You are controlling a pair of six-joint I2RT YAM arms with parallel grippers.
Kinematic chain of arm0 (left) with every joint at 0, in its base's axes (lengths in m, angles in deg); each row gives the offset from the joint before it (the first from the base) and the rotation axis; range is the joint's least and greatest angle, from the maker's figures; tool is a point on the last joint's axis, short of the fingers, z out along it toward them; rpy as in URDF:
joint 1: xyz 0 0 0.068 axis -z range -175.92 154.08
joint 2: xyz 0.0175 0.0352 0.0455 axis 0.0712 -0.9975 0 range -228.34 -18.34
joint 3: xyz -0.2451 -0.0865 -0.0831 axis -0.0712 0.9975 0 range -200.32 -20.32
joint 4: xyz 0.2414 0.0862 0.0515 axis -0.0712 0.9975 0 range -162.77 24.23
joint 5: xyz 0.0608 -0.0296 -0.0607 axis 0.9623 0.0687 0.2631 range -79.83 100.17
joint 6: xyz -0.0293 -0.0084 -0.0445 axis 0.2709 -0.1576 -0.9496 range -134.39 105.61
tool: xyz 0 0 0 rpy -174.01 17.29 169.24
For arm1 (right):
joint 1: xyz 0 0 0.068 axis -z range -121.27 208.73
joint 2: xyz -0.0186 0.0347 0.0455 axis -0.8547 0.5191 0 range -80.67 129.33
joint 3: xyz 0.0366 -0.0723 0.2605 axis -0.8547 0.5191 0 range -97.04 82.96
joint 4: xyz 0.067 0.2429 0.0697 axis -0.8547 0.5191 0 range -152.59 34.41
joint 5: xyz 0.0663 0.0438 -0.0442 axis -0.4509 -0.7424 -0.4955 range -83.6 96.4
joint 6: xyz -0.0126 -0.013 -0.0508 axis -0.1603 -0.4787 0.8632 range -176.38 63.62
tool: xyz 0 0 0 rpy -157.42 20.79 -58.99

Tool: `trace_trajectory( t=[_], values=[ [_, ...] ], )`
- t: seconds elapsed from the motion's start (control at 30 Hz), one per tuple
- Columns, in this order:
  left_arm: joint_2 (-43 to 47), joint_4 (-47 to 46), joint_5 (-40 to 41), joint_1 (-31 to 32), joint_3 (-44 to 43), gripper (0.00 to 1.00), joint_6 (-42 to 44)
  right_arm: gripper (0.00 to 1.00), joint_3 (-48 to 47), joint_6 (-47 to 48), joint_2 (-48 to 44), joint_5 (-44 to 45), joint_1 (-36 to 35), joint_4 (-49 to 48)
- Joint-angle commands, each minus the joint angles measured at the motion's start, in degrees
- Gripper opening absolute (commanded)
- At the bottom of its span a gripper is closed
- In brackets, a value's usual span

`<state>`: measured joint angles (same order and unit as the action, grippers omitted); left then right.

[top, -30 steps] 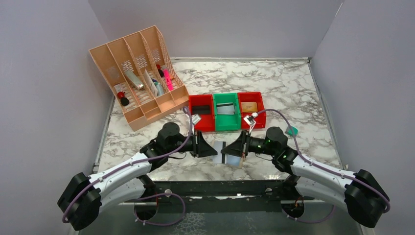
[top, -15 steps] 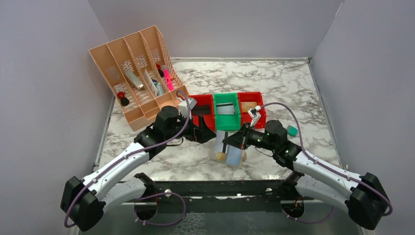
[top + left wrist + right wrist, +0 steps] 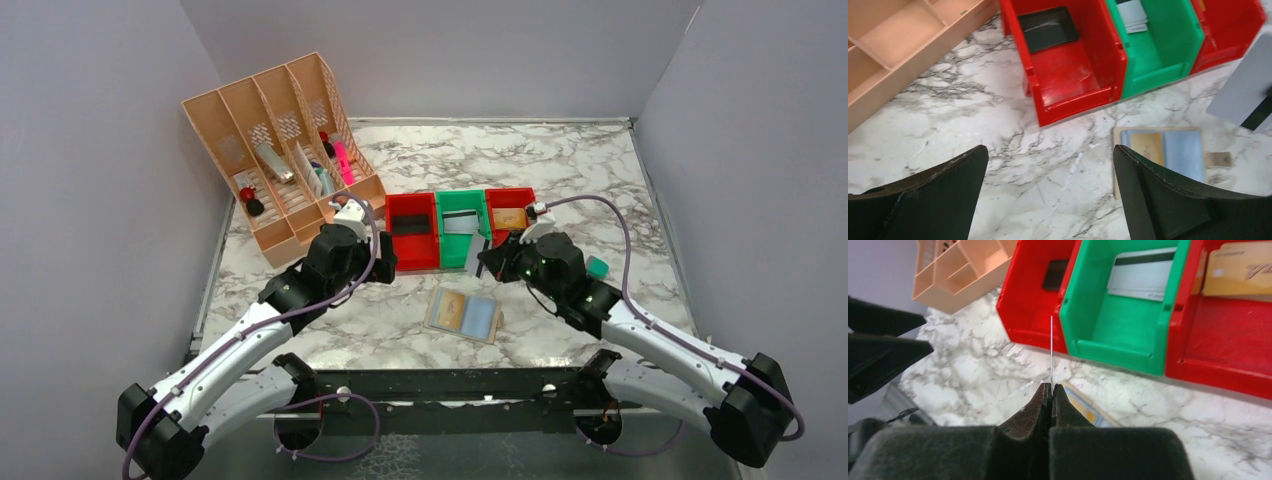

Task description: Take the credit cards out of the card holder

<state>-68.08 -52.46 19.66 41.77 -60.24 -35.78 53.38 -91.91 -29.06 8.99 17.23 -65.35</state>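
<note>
The card holder point(image 3: 463, 313) lies open and flat on the marble, tan-rimmed with pale blue panels; a yellow card point(image 3: 1149, 150) sits in its left panel. My right gripper point(image 3: 1051, 386) is shut on a thin grey credit card point(image 3: 1051, 347), seen edge-on in the right wrist view and held above the table just in front of the bins point(image 3: 474, 256). My left gripper point(image 3: 1050, 155) hangs open with nothing between its fingers, left of the holder and in front of the left red bin point(image 3: 1068, 75).
Three bins stand in a row: the left red one holds a black card point(image 3: 1048, 30), the green one point(image 3: 462, 232) a grey striped card point(image 3: 1140, 275), the right red one point(image 3: 513, 212) a tan card point(image 3: 1238, 270). A peach organizer point(image 3: 285, 160) stands back left. A small teal object point(image 3: 597, 267) lies right.
My left gripper opened, let go of the card holder and drew back to the left. The holder now lies flat. My right gripper pulled the grey card out toward the bins.
</note>
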Motion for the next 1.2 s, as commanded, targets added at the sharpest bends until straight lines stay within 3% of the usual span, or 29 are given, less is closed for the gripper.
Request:
trace_trajectory(
  t=[0.0,0.53,0.9,1.17],
  values=[
    [1.6,1.7,6.4,-0.3,1.5,0.99,3.7,0.01,-4.7,9.2,4.9,9.4,0.4,-1.1],
    [2.5,4.4,10.7,-0.3,1.0,0.99,3.3,0.01,-26.0,38.3,37.5,14.6,0.4,-2.3],
    [2.9,5.6,14.0,-0.3,0.5,0.99,2.8,0.01,-27.7,58.4,46.9,19.1,0.4,-10.4],
    [2.4,5.7,14.3,-0.3,0.4,0.99,2.6,0.01,-26.2,68.6,48.4,15.5,0.5,-17.0]
  ],
)
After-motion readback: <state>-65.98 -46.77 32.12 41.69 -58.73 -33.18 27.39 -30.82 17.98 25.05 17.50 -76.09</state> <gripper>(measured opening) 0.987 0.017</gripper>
